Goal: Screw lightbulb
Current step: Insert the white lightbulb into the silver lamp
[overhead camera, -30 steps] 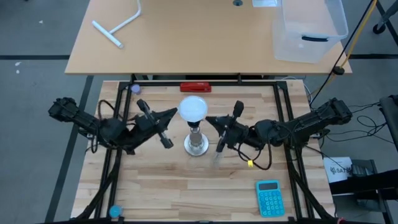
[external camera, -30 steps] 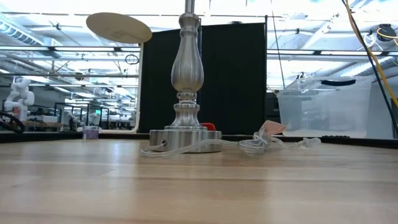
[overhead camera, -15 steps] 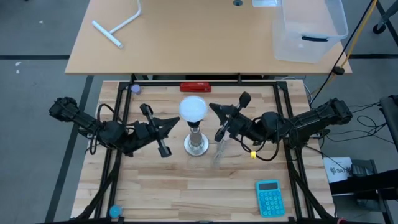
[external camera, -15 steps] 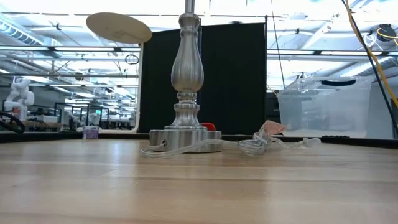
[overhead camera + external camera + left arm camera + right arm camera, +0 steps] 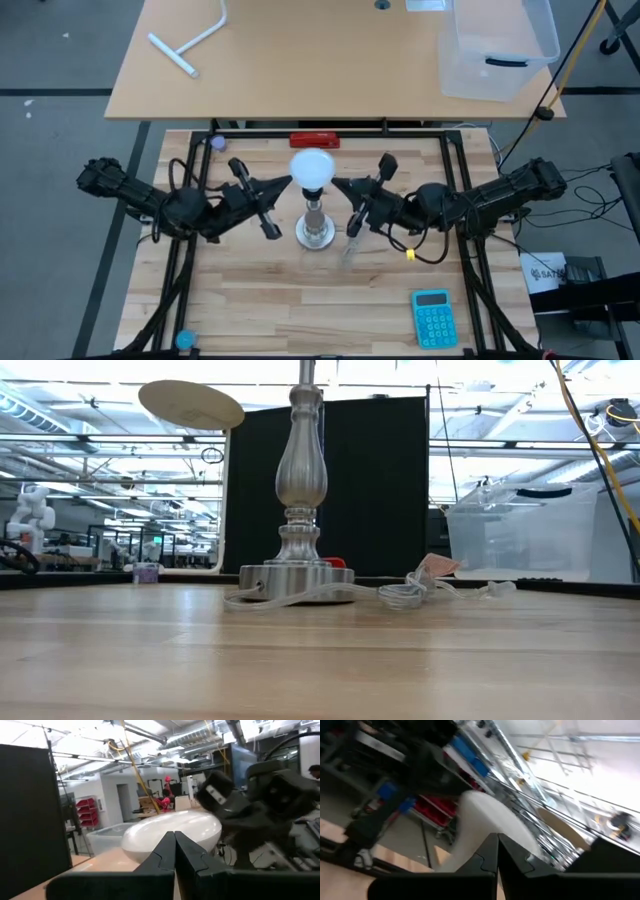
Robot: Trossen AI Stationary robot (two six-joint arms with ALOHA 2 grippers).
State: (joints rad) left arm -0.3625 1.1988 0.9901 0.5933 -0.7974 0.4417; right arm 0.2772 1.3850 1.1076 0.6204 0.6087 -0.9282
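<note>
The white lightbulb [image 5: 312,168] stands upright on top of the silver lamp stand [image 5: 315,232] at the table's middle. The low view shows only the stand's stem [image 5: 301,470] and round foot [image 5: 297,581]. My left gripper [image 5: 289,182] is shut, its tip at the bulb's left side. My right gripper [image 5: 336,184] is shut, its tip at the bulb's right side. The bulb's head shows behind the shut fingers in the left wrist view [image 5: 150,835] and the right wrist view [image 5: 477,820]. My left gripper meets the left side of the bulb's domed head [image 5: 192,827] with the tips of its shut fingers, coming level from the table's left. My right gripper meets the right side of the head [image 5: 485,827] with its shut fingertips, level from the table's right. The bulb stays upright on the stand.
The lamp's clear cord [image 5: 400,595] with a clear-pink piece [image 5: 436,566] lies right of the foot. A red object [image 5: 314,140] lies at the far edge. A teal calculator [image 5: 432,318] lies near right. A clear bin [image 5: 497,45] stands on the table behind.
Both grippers drew a little away from the bulb, turned about their wrists, and came back to its sides. Both tips are close to where they were before. The bulb has shifted slightly and the cord by the foot has moved.
</note>
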